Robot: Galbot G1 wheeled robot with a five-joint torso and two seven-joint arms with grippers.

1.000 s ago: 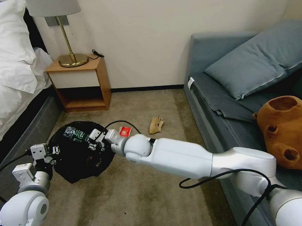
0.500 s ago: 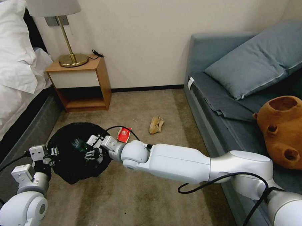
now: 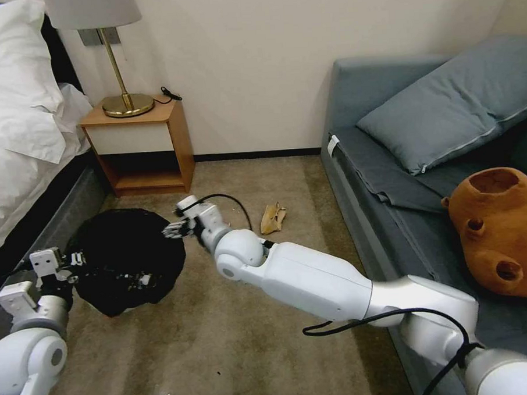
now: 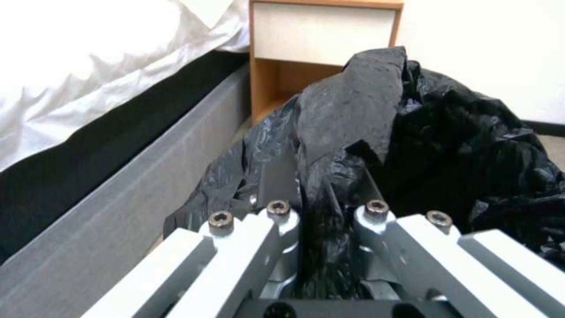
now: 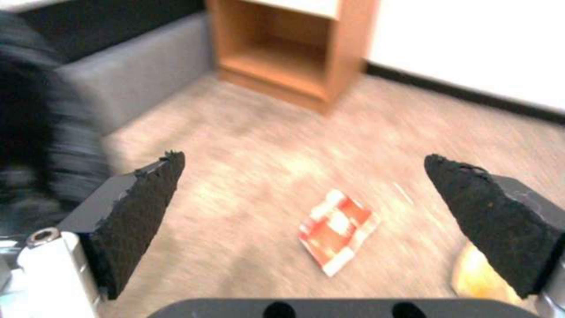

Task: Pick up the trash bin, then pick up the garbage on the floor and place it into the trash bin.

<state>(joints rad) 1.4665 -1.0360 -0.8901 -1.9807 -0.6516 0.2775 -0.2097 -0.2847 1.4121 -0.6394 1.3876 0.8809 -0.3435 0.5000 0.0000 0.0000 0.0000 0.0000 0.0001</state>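
Left hand (image 4: 321,194): I have it clamped on the black liner of the trash bin (image 3: 123,259), near left beside the bed (image 3: 22,138).
Right hand (image 5: 306,212): spread wide, holding nothing.
Right wrist view: red snack packet (image 5: 337,229) on carpet between its pads.
Head view: tan paper bag (image 3: 272,217) right of that hand.

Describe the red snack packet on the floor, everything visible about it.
The red snack packet is a small, flat, roughly square pouch, red-orange with white patches, looking like glossy printed film. It lies flat on the beige carpet, turned diagonally, untouched. In the right wrist view it sits between and beyond the open fingers of the right gripper, which hovers above it. A tan object lies close beside it, apart.
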